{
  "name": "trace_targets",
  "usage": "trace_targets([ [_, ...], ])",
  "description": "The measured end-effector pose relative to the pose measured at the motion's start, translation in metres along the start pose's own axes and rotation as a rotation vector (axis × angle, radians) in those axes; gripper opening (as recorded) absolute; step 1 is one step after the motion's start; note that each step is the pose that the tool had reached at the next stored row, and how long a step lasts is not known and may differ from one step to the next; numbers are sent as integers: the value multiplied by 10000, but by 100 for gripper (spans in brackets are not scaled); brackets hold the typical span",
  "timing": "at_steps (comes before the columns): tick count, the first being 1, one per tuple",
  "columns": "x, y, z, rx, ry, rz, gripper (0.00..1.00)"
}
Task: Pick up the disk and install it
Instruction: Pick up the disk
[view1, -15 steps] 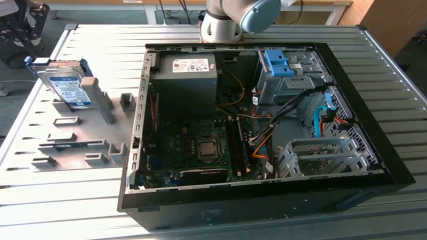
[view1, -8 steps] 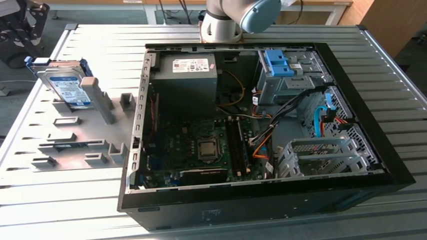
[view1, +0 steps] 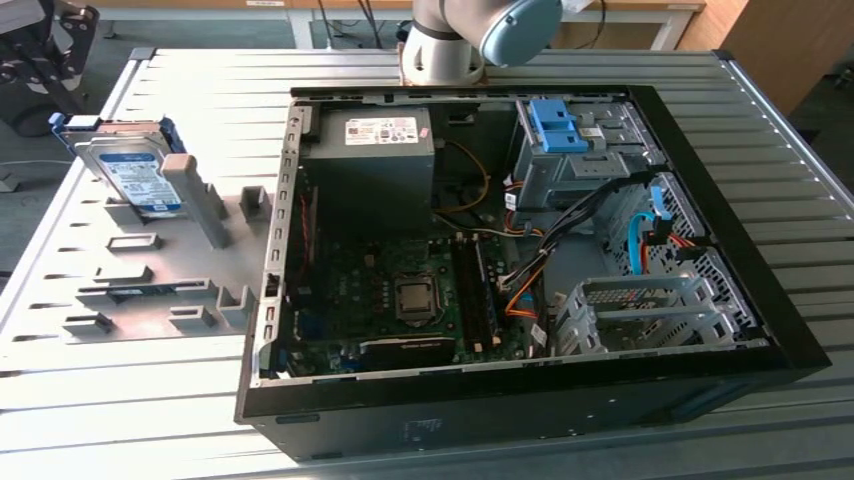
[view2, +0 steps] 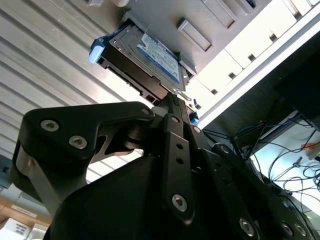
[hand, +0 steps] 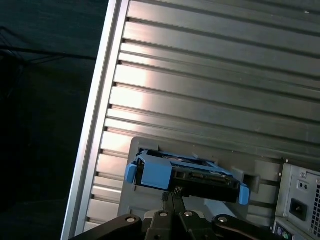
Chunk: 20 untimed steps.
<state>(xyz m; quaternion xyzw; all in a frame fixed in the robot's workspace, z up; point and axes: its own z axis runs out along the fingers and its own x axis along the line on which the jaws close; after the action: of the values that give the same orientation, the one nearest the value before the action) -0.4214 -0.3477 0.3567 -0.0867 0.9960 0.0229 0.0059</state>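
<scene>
**Gripper** (hand: 172, 193): you see the fingers clenched together with nothing between them. In both wrist views their tips point at the near edge of the disk (hand: 186, 175); whether they touch it cannot be told.

**Fixture and table:** the disk stands on edge in a slot of the grey fixture (view1: 160, 268). The fixture lies on the slatted table (view1: 214, 80), to the exterior view's left of the open computer case (view1: 534, 420).

**Inside the case:**
- a grey power supply (view1: 374, 160)
- a motherboard (view1: 387, 290)
- a blue bracket (view1: 558, 125) atop the drive bay
- orange and black cables (view1: 527, 290)
- a silver perforated cage (view1: 641, 315)

**Hidden or cut off:** the exterior view's upper-left corner cuts off the gripper, and the slot hides the disk's lower edge.
</scene>
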Motion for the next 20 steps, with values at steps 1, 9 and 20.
trace_targets([
  [1, 0, 0, 0, -1, 2, -46, 11],
  [9, 0, 0, 0, -7, 19, -416, 11],
  [20, 0, 0, 2, -20, 57, -1277, 11],
])
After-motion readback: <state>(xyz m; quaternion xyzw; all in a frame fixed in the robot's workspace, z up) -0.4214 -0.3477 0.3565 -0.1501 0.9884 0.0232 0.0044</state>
